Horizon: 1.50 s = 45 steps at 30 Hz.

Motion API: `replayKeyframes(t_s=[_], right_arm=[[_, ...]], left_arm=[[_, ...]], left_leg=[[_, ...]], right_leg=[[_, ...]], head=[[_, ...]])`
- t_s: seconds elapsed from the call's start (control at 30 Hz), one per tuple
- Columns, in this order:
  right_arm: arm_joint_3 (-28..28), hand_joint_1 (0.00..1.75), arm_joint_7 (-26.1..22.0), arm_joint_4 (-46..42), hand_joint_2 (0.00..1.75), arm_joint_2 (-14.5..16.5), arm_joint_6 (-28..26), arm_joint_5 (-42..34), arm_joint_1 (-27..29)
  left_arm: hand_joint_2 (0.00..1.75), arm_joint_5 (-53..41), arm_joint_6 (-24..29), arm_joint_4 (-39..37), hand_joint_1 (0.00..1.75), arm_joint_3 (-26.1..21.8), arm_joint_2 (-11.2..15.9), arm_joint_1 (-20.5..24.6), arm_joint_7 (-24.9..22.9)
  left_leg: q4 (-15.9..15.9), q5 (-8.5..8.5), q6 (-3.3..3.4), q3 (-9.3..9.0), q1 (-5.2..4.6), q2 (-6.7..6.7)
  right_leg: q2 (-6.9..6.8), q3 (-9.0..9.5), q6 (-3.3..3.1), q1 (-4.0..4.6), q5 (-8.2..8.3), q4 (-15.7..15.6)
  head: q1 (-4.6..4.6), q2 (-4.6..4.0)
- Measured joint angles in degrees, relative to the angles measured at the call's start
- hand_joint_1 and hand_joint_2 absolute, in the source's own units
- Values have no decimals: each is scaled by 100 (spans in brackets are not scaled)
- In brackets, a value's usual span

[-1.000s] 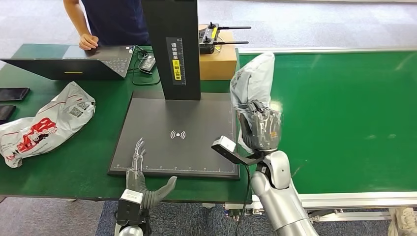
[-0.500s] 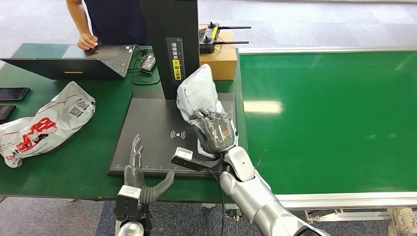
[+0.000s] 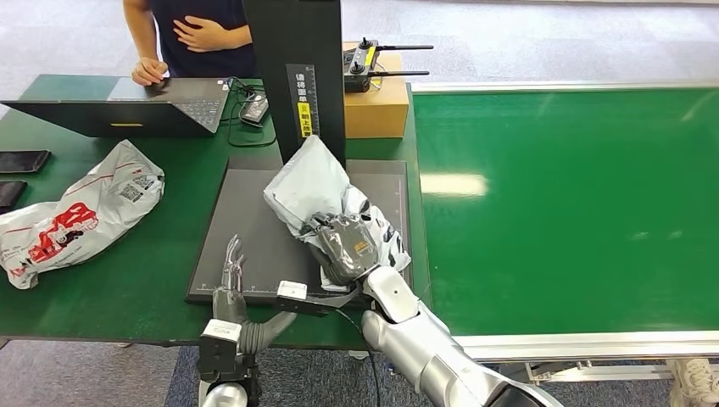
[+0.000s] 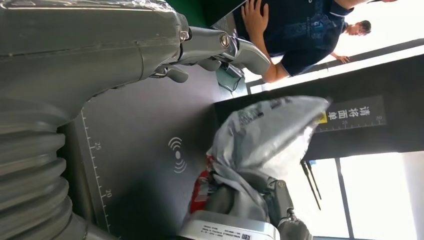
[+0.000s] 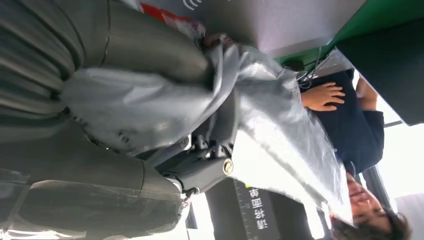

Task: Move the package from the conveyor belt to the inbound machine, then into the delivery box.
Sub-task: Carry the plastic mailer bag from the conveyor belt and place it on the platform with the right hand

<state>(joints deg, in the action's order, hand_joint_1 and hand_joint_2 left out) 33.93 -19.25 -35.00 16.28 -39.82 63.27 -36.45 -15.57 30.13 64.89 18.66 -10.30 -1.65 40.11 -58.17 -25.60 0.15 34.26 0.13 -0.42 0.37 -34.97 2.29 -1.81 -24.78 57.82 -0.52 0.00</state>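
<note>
One grey package (image 3: 318,191), gripped in the right hand (image 3: 343,246) over the scanner pad (image 3: 254,220), could slip or snag the black post (image 3: 297,76), while the left hand (image 3: 237,297) stays spread wide, holding nothing.

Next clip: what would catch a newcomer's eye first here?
Most striking is the grey package gripped by the right hand over the dark scanning plate of the inbound machine, in front of its black column. To the right lies the bare green conveyor belt. On the green table's left side a second bag with red print lies beside a laptop that a person touches.
</note>
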Motion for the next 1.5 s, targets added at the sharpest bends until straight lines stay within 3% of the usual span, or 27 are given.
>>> replayKeyframes(t_s=[0.4,0.53,0.7,0.9,1.23,1.37,1.5], right_arm=[[100,0,-15,271,175,53,-11,-339,-56],[-46,0,-441,61,175,37,-19,-620,48],[-353,0,-1332,-378,175,28,38,-1442,254],[-428,0,-1969,-1047,175,-78,897,-2942,447],[-294,0,-2063,-2471,175,-544,2711,-5119,745],[-294,0,-2075,-3195,175,-773,3187,-5676,992],[-303,0,-2076,-3833,175,-1004,3374,-5771,1283]], left_arm=[[175,164,14,-185,0,217,138,126,0],[175,217,-11,-251,0,311,173,238,2],[175,237,-56,-327,0,405,178,363,4],[175,292,-99,-414,0,432,178,453,6],[175,357,-57,-472,0,455,181,512,7],[175,324,-35,-472,0,453,195,491,7],[175,280,-20,-471,0,449,209,476,7]], left_leg=[[-2,0,0,-1,0,0],[-3,0,0,-1,0,0],[-2,0,0,0,0,1],[-2,0,0,-1,0,1],[-3,0,0,0,-1,1],[-2,0,0,0,-1,0],[-2,0,0,0,-1,0]], right_leg=[[0,0,0,-1,0,0],[0,-1,0,0,0,0],[1,-1,0,0,0,0],[1,-1,0,-1,0,0],[1,-1,0,-1,0,-1],[1,-1,0,-1,0,-1],[0,-1,0,-1,0,-2]], head=[[0,0],[-1,0],[-1,0],[0,0],[-1,0],[-1,0],[1,0]])
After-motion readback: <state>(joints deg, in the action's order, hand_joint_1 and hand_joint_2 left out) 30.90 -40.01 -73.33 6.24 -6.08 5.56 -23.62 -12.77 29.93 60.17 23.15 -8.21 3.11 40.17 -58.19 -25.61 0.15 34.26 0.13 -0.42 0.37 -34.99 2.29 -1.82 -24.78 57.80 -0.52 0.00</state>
